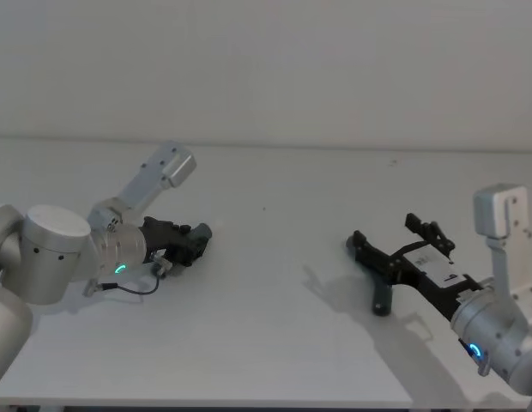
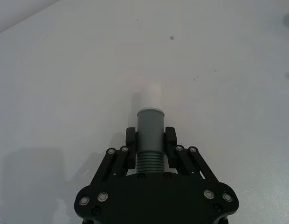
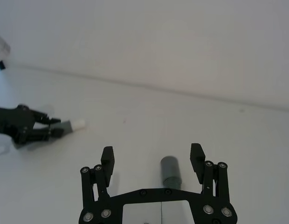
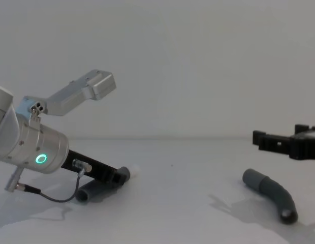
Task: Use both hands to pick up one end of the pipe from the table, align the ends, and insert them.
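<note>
My left gripper (image 2: 150, 140) is shut on one pipe piece (image 2: 149, 156), gripping its smooth grey cuff just ahead of the ribbed part. A short white tip (image 2: 151, 95) sticks out ahead. In the chest view this piece (image 4: 96, 192) lies low on the white table (image 4: 183, 213) at the left, under my left gripper (image 4: 119, 177). My right gripper (image 3: 152, 156) is open and hovers above the other pipe piece (image 3: 170, 170), whose plain grey sleeve shows between the fingers without touching them. That curved piece (image 4: 269, 193) lies on the table at the right, below my right gripper (image 4: 279, 140).
The table's far edge (image 1: 266, 144) meets a plain white wall. A thin cable (image 4: 51, 198) loops from my left wrist down near the table. Bare tabletop (image 1: 275, 257) separates the two pipe pieces.
</note>
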